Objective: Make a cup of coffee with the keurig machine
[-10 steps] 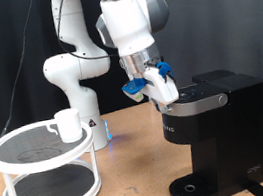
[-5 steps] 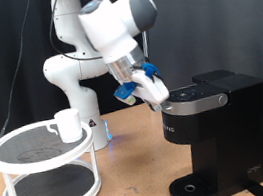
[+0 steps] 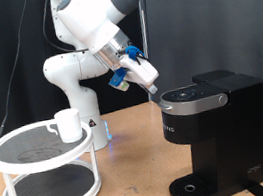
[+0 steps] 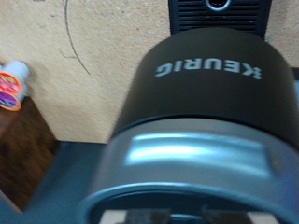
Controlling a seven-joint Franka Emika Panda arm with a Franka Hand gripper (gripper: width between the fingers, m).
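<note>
The keurig machine [image 3: 216, 129] stands at the exterior view's right, black and boxy, with its lid down and a silver-ringed top [image 3: 192, 95]. My gripper [image 3: 155, 90] hangs just off the lid's left edge, tilted, with nothing seen between its fingers. The cup [image 3: 68, 124], a small white mug, stands on the top tier of a white round rack [image 3: 43, 163] at the left, far from the gripper. The wrist view looks down on the machine's lid [image 4: 201, 75] and silver ring [image 4: 201, 154]; the fingertips show at the bottom edge there.
The round drip tray [image 3: 192, 186] at the machine's base holds nothing. Two small coffee pods lie on the wooden table [image 4: 84, 56] beside a dark brown block [image 4: 23, 149]. The robot's white base [image 3: 73, 82] stands behind the rack.
The arm has swung up and towards the exterior view's left. The gripper has drawn back from over the machine's lid to just off its left edge.
</note>
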